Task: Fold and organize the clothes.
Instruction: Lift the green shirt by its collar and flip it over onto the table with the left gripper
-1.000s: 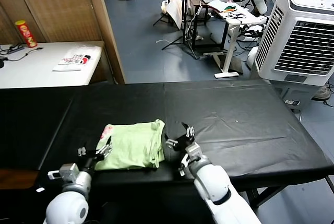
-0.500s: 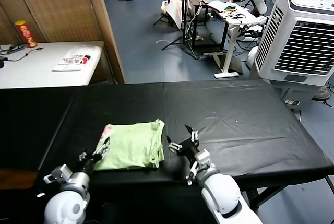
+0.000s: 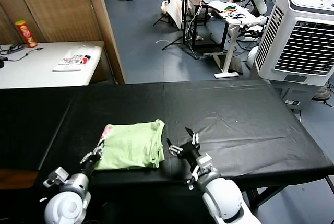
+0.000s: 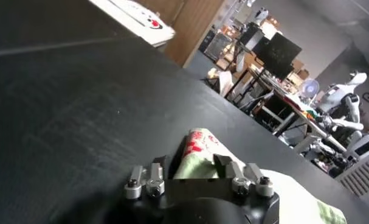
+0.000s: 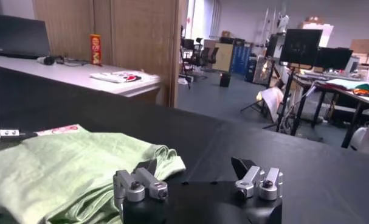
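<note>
The clothes are one pale green shirt [image 3: 133, 145], folded into a flat packet on the black table [image 3: 235, 114] near its front edge. A pink-red patch [image 4: 199, 145] shows at the shirt's left corner. My left gripper [image 3: 95, 153] sits low at that corner, its jaws drawn in on the green cloth [image 4: 300, 204] that fills the gap between them. My right gripper [image 3: 182, 141] hovers just right of the shirt's folded right edge [image 5: 166, 161], open, with nothing between its fingers [image 5: 149, 165] and only bare tabletop under it.
A white side table [image 3: 31, 70] at the far left carries a printed packet [image 3: 73, 59] and a red can [image 3: 25, 33]. A wooden partition [image 3: 99, 20] stands behind. A large air cooler [image 3: 302, 31] stands off the right end. The table's front edge runs just below both grippers.
My left gripper's jaws have closed in on the shirt's left corner. The right gripper has drifted slightly right and nearer the front edge, staying open. The shirt has not shifted.
</note>
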{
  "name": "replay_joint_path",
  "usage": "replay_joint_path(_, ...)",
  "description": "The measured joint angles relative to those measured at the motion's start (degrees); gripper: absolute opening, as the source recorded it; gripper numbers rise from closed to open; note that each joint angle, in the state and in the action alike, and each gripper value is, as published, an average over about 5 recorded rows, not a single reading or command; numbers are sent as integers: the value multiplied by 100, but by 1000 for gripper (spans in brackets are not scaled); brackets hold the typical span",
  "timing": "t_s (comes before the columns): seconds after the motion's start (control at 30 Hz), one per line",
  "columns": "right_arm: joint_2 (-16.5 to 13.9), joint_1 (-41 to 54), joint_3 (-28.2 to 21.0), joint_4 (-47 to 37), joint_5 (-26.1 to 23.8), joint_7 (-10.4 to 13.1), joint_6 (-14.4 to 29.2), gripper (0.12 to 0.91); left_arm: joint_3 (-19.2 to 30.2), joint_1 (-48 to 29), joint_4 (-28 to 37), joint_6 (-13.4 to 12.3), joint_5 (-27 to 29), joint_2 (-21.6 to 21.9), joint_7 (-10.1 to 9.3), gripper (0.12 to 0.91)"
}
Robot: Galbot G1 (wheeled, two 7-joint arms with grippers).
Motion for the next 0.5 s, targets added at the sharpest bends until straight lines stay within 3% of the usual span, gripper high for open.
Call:
replay_joint_path(0.1,11,-49,30,25,-20,16,10,798,-5,-5,-11,-2,125,-33,12,157)
replay_joint_path(0.33,61,-181,103,73,-233,75,17,798,-158,-62,-107,251,881,59,58,143)
replay_joint_path(0.5,80,-304,144,140,-312,83,16,798,-382,-8,-166,288,1756,274,255,144)
